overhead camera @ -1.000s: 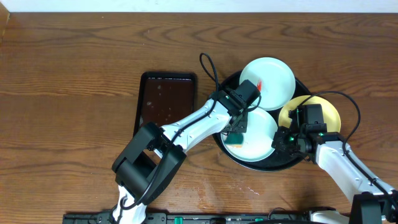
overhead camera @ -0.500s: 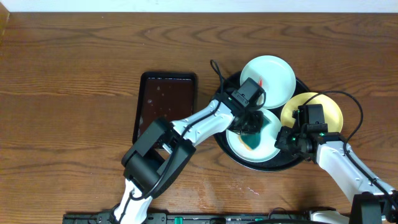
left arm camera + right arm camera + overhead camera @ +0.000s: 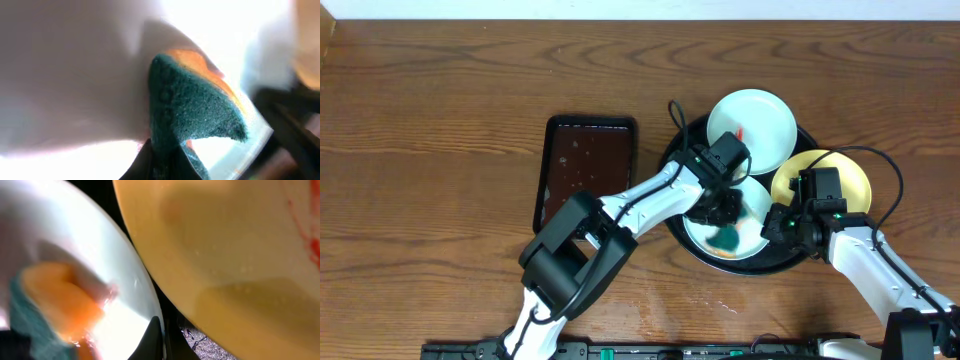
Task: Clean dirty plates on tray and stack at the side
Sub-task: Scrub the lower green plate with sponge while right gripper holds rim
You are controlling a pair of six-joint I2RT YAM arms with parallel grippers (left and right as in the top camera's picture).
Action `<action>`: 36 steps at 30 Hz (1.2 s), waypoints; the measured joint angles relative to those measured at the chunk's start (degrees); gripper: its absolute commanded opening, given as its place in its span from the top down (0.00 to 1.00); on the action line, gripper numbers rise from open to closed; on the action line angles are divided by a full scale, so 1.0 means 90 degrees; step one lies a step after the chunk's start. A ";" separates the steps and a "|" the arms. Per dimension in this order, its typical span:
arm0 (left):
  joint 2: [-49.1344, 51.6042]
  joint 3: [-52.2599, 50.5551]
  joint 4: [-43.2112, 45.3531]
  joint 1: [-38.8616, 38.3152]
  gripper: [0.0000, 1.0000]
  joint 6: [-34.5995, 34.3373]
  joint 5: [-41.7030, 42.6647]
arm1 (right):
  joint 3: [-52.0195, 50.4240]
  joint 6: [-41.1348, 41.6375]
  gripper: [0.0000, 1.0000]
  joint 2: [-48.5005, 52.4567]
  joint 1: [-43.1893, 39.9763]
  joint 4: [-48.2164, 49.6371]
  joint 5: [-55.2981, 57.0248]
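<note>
Brown wood-grain tabletop (image 3: 440,120), pale strip (image 3: 640,8) beyond its far edge.

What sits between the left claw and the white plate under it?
A green and orange sponge, touching the plate; the left wrist view shows it clearest.

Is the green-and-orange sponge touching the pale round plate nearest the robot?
Touching. In the left wrist view the green-and-orange sponge presses against the pale bluish-white plate, no gap showing.
</note>
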 measured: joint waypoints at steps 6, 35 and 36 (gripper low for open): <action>-0.0046 0.0525 -0.1214 0.0141 0.93 -0.0209 -0.2293 | 0.0000 0.0005 0.99 0.0000 0.0005 0.0007 -0.0160; 0.0423 0.0763 0.0032 -0.0313 0.93 0.0410 0.0627 | 0.0061 0.0046 0.99 -0.0007 0.0022 0.0085 -0.0129; 0.0423 0.0763 -0.0049 -0.0277 0.92 0.0408 0.0627 | 0.0061 0.0046 0.99 -0.0007 0.0022 0.0085 -0.0129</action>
